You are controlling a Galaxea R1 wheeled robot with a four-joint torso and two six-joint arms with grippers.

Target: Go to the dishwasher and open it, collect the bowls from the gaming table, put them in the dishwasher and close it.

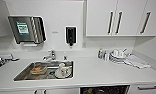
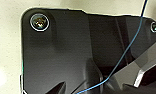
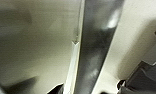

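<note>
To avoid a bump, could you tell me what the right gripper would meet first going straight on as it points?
Probably the brushed steel front of the dishwasher, which spans much of the right wrist view, beside a dark band; its depth is unclear.

A steel sink [image 1: 24,75] holds dishes [image 1: 62,71]; more crockery [image 1: 117,56] sits on the white counter [image 1: 94,72].
</note>
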